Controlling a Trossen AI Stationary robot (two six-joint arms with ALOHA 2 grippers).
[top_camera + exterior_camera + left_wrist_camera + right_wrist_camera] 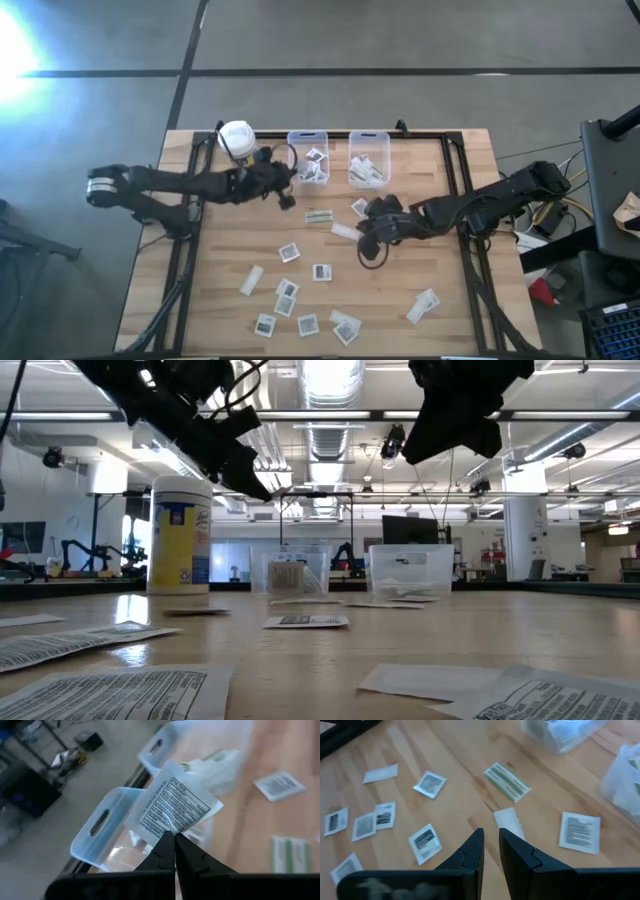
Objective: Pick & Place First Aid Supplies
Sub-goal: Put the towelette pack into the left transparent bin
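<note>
My left gripper (173,839) hovers just off the near-left corner of the left clear bin (308,158), shut on a square white packet (172,807) with printed text. My right gripper (490,836) is nearly shut above the table's middle, over a narrow white packet (509,822) that lies flat; it touches nothing. A greenish strip (506,781) and a square printed packet (580,832) lie flat nearby. Several more packets (288,292) lie flat toward the near edge. Both bins hold some packets. My left gripper pinches the square packet by its lower edge (171,831) between the two fingertips. The packet stands up past the fingertips, lifted clear, its printed face toward the wrist camera, with the left bin's wall (102,827) behind it.
A yellow container with a white lid (237,137) stands at the far edge, left of the bins. The right clear bin (368,160) sits beside the left one. Two overlapping packets lie at the near right. Bare wood shows on the table's right side.
</note>
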